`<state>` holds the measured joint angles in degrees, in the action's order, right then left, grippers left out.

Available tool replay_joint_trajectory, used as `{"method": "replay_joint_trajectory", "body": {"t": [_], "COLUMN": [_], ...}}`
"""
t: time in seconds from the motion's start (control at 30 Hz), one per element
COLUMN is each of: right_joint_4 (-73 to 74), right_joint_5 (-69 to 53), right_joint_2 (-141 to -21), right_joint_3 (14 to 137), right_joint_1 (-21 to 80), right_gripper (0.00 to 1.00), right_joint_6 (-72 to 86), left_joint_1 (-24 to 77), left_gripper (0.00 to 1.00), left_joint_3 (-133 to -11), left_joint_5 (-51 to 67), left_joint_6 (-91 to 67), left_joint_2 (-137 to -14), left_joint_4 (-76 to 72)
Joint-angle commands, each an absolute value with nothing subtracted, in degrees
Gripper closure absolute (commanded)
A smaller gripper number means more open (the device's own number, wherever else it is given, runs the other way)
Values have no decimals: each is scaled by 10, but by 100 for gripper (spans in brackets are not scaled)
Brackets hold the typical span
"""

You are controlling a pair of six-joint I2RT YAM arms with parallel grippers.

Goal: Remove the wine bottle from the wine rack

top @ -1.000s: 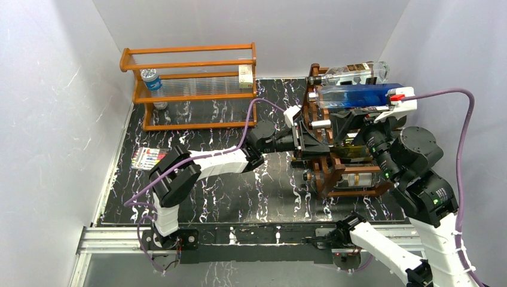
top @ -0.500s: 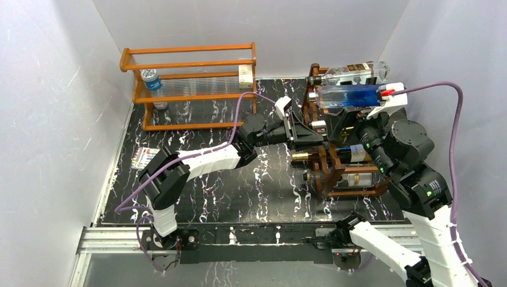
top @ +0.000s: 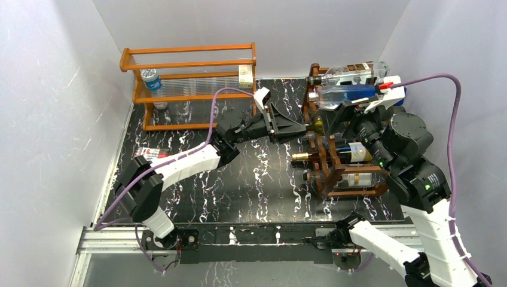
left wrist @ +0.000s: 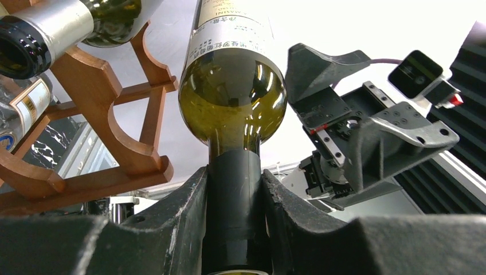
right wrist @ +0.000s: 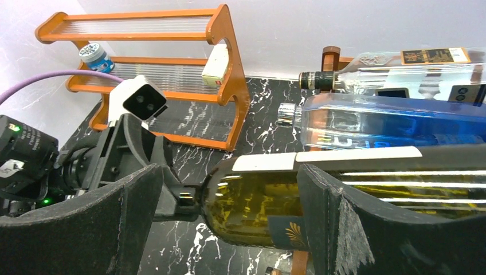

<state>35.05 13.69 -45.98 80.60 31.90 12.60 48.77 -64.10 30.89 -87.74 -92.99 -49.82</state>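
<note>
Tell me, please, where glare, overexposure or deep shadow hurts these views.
Left wrist: the background behind the wine bottle is blown out white, with bright glints on its glass, while the left hand is nearly black. Right wrist: streaky reflections on the bottle; the right hand looms dark. Top external: even light, sharp table.

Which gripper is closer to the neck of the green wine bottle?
Left. The left gripper is shut on the green wine bottle at its neck, just outside the wine rack. The right gripper is open beside the bottle's wider body, nearer the rack, not gripping.
</note>
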Motion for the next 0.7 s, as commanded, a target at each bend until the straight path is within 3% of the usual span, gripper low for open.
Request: {"method": "replay_joint_trajectory", "body": {"t": [0.0, 0.67], "right_joint_4": [311, 288], "right_joint_5": [113, -14], "right_joint_2": [-473, -546], "right_joint_3": [837, 835], "right_joint_1": [321, 321], "right_gripper": [2, 2], "right_joint_6": [139, 117], "left_joint_1": [464, 375], "left_gripper": [100, 100], "left_joint_3": [-632, -546], "left_joint_5": [298, 290], "left_joint_6": [-898, -906], "left_joint_2": [-837, -686], "left_joint_4": [-567, -474]}}
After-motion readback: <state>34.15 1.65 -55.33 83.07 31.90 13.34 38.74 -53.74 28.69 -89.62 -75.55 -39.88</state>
